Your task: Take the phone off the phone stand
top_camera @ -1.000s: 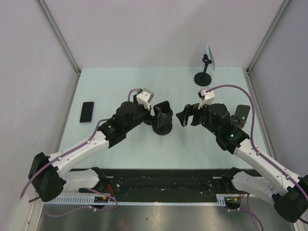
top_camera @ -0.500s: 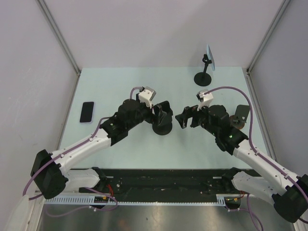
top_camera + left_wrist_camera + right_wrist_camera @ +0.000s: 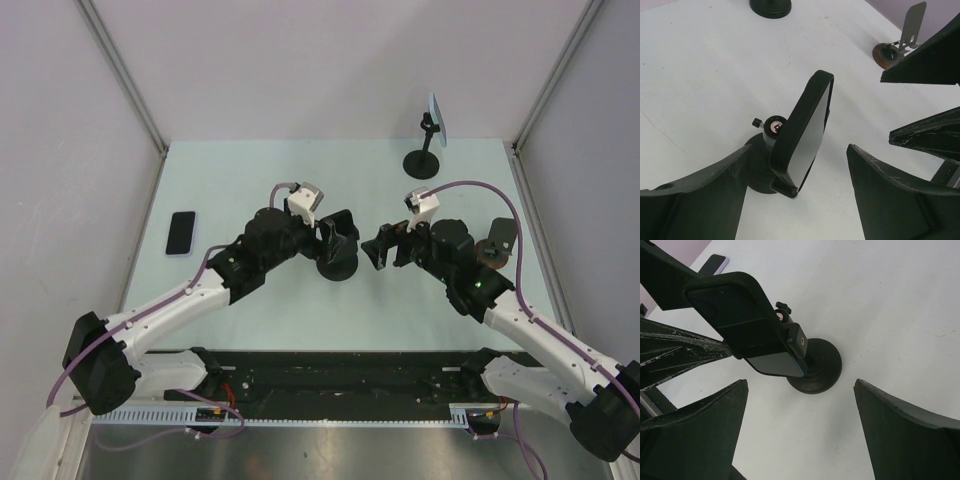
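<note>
Two arms converging on the mid-table stand.
Left arm stretched diagonally inward; left gripper released, fingers flanking the phone without contact. The phone sits tilted in the phone stand. Right arm angled inward; right gripper released, just beside.

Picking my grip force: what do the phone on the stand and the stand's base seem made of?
The phone: matte black case, likely rubbery plastic by its soft rounded rim; face glossy, probably glass. The stand base: dull black disc, painted metal or plastic; cannot tell which.
</note>
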Tool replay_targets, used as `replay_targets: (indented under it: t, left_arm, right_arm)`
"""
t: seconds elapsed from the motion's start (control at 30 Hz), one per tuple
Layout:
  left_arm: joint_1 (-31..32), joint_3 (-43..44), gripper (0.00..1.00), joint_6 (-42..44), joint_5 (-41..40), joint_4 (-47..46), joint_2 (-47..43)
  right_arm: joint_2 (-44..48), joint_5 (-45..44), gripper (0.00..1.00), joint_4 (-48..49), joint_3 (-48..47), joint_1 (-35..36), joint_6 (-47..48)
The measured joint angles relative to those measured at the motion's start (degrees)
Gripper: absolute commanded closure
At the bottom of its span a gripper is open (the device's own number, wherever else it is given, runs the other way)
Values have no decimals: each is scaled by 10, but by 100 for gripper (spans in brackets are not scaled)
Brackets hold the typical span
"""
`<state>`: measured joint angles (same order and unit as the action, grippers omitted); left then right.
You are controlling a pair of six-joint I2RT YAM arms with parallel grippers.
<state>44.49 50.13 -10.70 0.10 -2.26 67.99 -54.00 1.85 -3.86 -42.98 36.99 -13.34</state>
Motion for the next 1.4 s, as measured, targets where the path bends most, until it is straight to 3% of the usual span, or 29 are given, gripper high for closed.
replay_targets:
  t: [0.57,0.8,1.07,1.27,1.4]
  left_arm:
    - [-1,0,30,-101,97,0,0]
    - [5,0,25,-134,121,2,-10]
    - [8,-5,9,-139,122,16,-60]
    - [-1,-41,9,-138,72,11,-143]
    - [-43,-71,11,-138,56,9,-185]
  right_arm:
    - [-2,-1,8,9,0,6,7]
    - [-2,-9,7,25,0,39,26]
    - [-21,-58,7,61,0,92,50]
    - [-51,-75,7,95,0,131,57]
    - [-74,-107,6,125,0,163,60]
